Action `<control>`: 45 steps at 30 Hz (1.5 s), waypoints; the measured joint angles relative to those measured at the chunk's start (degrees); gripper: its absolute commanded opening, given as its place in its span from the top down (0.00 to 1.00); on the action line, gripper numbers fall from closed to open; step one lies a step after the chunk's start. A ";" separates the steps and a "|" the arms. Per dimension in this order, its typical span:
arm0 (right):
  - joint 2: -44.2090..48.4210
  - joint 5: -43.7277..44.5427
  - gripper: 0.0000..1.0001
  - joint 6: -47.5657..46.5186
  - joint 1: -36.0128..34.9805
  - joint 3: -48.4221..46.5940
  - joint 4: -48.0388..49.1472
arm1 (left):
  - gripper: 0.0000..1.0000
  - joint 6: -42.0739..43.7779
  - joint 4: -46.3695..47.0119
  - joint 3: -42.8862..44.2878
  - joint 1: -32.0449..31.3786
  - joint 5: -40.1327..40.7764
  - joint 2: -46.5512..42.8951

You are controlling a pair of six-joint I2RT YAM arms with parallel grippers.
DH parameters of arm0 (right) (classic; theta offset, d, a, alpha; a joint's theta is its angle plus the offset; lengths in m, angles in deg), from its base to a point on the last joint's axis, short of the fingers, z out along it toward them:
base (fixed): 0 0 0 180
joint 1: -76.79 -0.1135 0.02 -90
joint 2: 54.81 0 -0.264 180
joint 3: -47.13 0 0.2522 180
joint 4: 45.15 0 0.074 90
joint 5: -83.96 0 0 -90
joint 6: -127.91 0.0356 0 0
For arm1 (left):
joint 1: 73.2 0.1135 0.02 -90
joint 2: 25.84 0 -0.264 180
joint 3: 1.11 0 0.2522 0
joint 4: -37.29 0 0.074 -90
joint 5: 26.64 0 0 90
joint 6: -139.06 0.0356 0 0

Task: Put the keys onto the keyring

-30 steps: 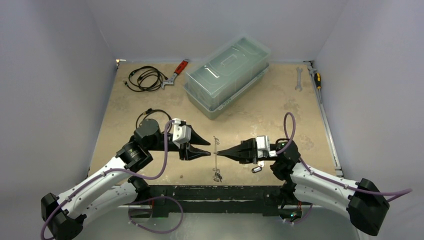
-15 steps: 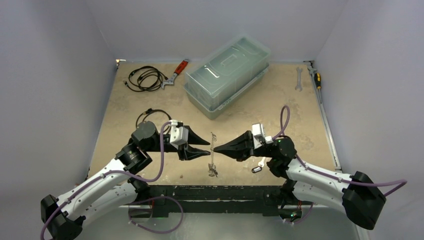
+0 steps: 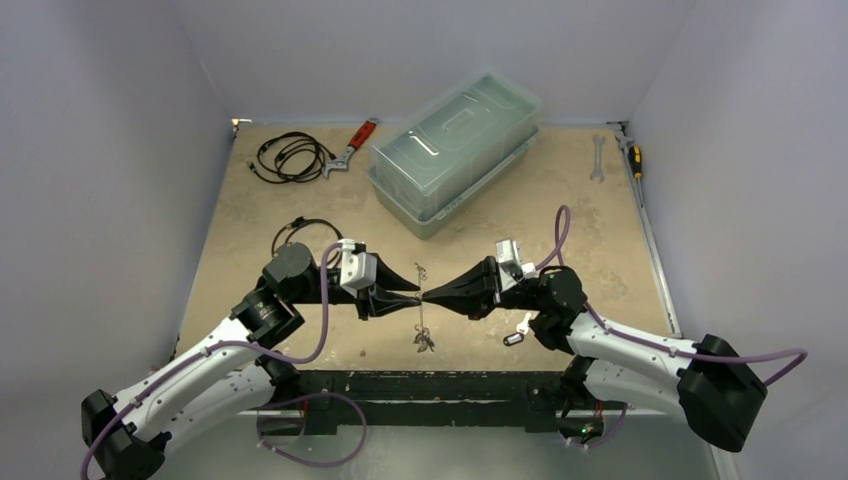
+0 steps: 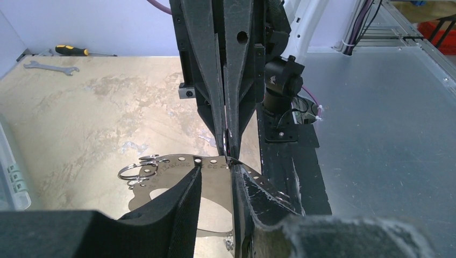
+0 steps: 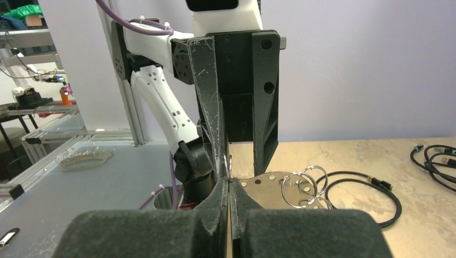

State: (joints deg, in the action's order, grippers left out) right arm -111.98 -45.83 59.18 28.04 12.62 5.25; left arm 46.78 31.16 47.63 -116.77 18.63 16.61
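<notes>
**Pincers meet tip to tip at the hanging keyring**

The right pincer (image 3: pixel 431 297) is clamped shut on the keyring (image 3: pixel 421 320), which hangs between the arms, its long axis across both tips. The left pincer (image 3: pixel 416 298), jaws narrowly apart, faces it from the left. One loose key (image 3: pixel 513 339) lies on the tabletop (image 3: pixel 250 220), nearer the right arm.

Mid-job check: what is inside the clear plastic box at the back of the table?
The box is shut under its cloudy lid. Only a few pale streaks show on the lid. Any contents are hidden behind the cloudy plastic.
</notes>
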 measured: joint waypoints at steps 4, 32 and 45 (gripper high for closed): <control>-0.20 -0.02 1.00 0.17 0.00 -0.02 -0.07 | 0.76 0.13 0.00 -0.09 0.00 0.17 -0.07; -0.90 1.64 1.00 -0.66 0.07 -0.66 -4.72 | 0.64 0.57 -3.45 -0.07 0.07 1.70 1.84; -0.09 3.06 1.00 -1.90 0.04 -0.66 -6.82 | 0.70 1.44 -4.66 -0.07 0.07 3.15 1.27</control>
State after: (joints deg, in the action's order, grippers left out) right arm -112.07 -42.77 57.28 28.08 11.96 -1.57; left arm 48.22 26.51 47.57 -116.71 21.78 17.88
